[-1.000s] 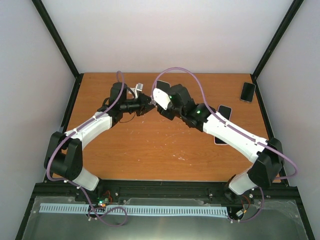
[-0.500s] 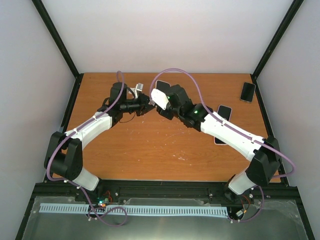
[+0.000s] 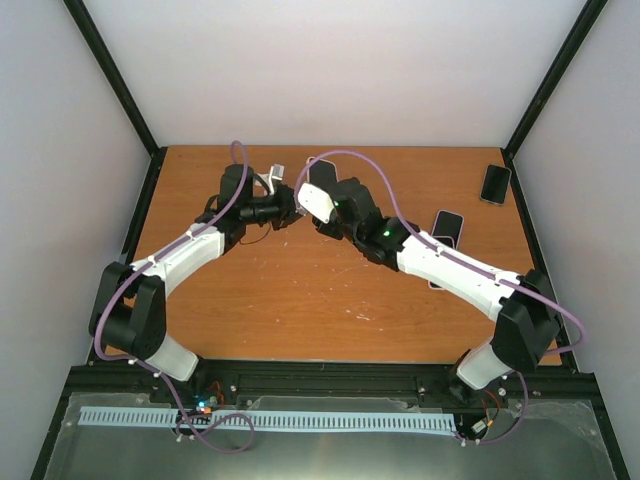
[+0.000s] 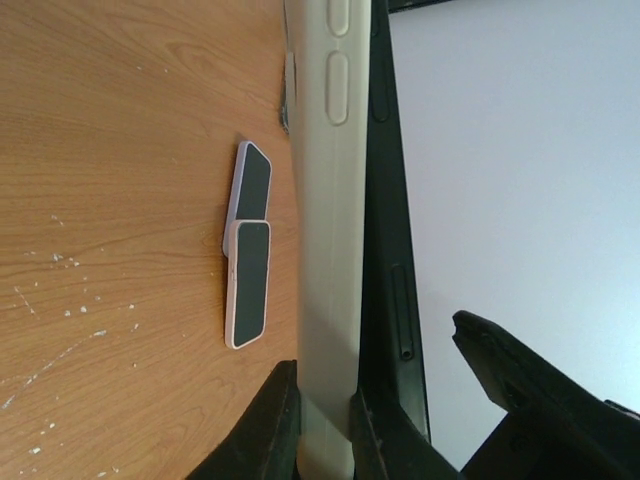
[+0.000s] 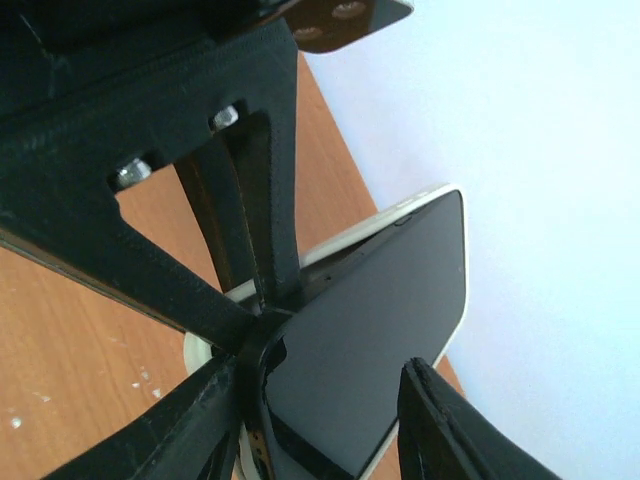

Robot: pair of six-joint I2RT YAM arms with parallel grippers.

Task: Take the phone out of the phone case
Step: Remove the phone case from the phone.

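Note:
The pale phone case (image 4: 325, 250) stands on edge, lifted above the table. My left gripper (image 4: 320, 400) is shut on the case's wall, one finger on either side of it. The black phone (image 4: 385, 250) sits beside the case wall, its corner lifted out of the case. In the right wrist view the phone (image 5: 370, 330) faces the camera with the case rim (image 5: 400, 210) behind it. My right gripper (image 5: 320, 400) straddles the phone, with its fingers still part open. In the top view both grippers meet at the back centre, left (image 3: 292, 208) and right (image 3: 312, 208).
Two other phones in pale cases (image 4: 252, 180) (image 4: 248, 280) lie end to end on the wooden table (image 3: 300, 300). A dark phone (image 3: 495, 183) lies at the far right corner. Another phone (image 3: 447, 225) lies partly under the right arm. Black frame posts stand at the back corners.
The right arm has shifted slightly left and toward the front, closing in on the left gripper. The left arm has barely moved.

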